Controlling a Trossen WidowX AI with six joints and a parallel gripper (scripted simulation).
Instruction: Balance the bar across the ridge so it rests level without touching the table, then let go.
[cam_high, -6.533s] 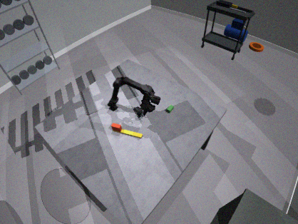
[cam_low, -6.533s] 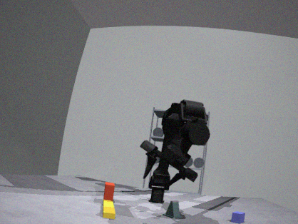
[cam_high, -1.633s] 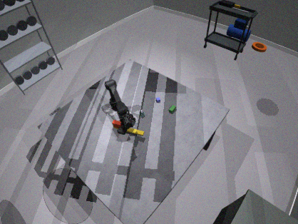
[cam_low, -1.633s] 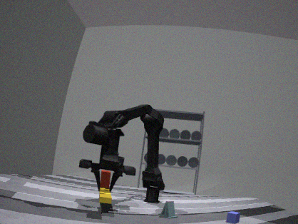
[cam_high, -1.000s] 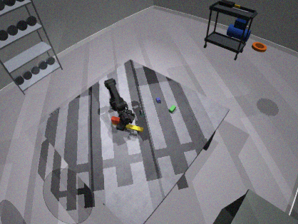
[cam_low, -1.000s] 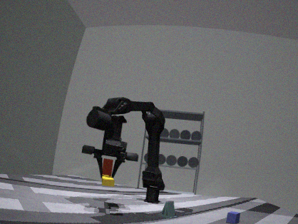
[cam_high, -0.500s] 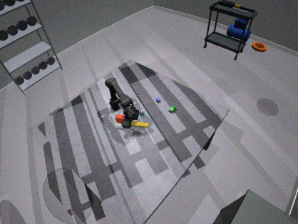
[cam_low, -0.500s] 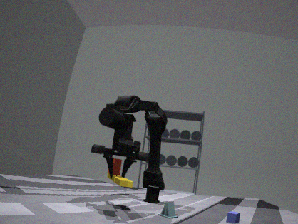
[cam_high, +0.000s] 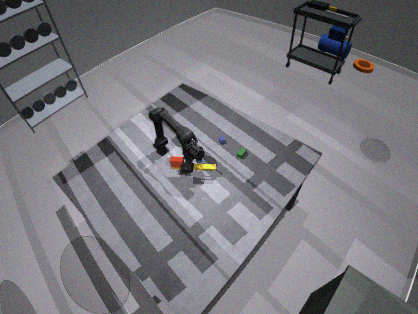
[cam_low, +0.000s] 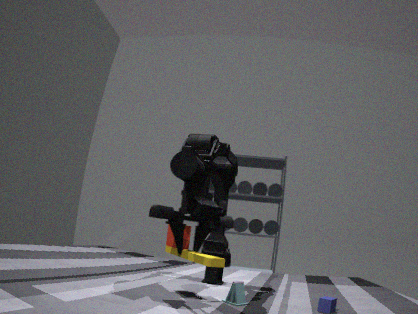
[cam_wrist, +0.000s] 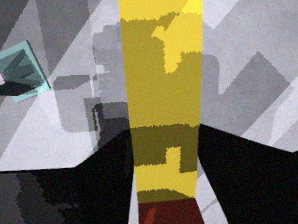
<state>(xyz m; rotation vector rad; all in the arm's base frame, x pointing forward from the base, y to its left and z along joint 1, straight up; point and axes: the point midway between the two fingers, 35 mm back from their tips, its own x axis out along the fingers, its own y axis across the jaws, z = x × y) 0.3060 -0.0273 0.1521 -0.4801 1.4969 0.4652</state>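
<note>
The yellow bar (cam_high: 206, 167) (cam_low: 207, 259) (cam_wrist: 162, 90) carries a red block (cam_high: 176, 162) (cam_low: 179, 237) (cam_wrist: 170, 212) on one end. My gripper (cam_high: 188, 167) (cam_low: 189, 253) (cam_wrist: 163, 135) is shut on the bar, near its red-block end, and holds it above the table. The bar's long free end points away from the fingers. The teal ridge (cam_low: 236, 294) (cam_wrist: 36, 65) stands on the table, lower than the bar. In the wrist view it lies left of the bar, not under it. In the top view the arm mostly hides it.
A small blue cube (cam_high: 222, 140) (cam_low: 327, 304) and a green block (cam_high: 242, 152) lie on the striped table beyond the ridge. A shelf rack (cam_high: 39, 82) and a black cart (cam_high: 320, 59) stand on the floor away from the table.
</note>
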